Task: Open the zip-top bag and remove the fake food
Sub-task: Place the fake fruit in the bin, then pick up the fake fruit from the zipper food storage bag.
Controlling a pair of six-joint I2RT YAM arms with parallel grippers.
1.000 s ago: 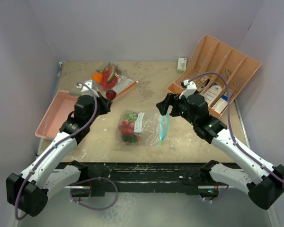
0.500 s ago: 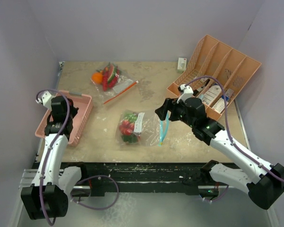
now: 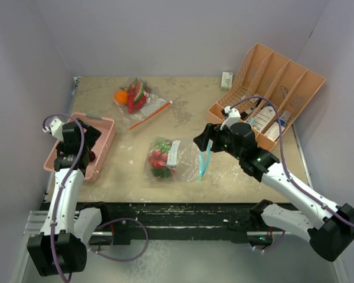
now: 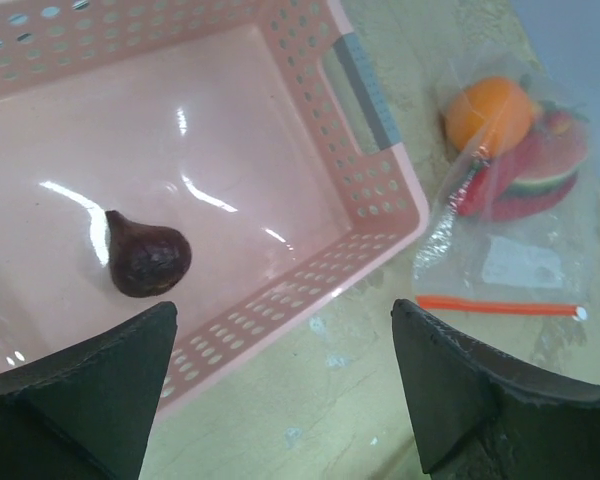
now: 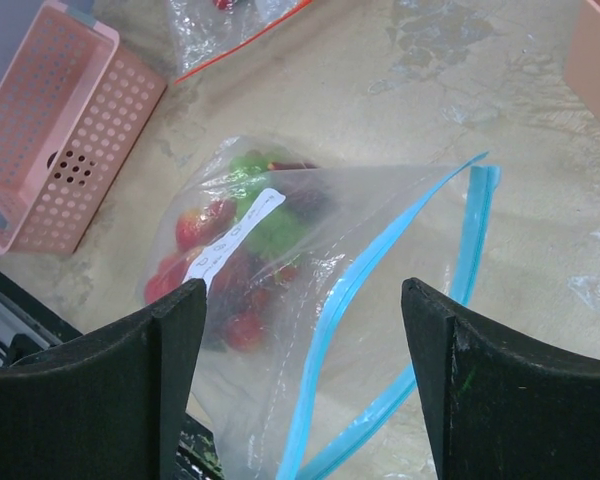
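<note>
A zip-top bag (image 3: 177, 156) with a blue zip lies mid-table, its mouth gaping toward the right. Inside it are red strawberries and a green leaf (image 5: 230, 265). My right gripper (image 5: 302, 300) hovers open above the bag's mouth; the blue zip edge (image 5: 350, 300) runs between the fingers without touching them. My left gripper (image 4: 283, 320) is open over the right side of the pink basket (image 4: 380, 190). A dark purple plum (image 4: 147, 262) lies loose on the basket floor. A second bag (image 4: 510, 170), with an orange zip, holds an orange, a red chili and a watermelon slice.
The pink basket (image 3: 103, 138) sits at the table's left edge. An orange divider rack (image 3: 277, 88) with white bottles and boxes stands at the back right, and a small white box (image 3: 226, 79) is beside it. The second bag (image 3: 135, 97) lies at the back centre-left.
My left arm swung from mid-table to the pink basket with the plum, then opened; the plum now lies in the basket. The right gripper has barely moved.
</note>
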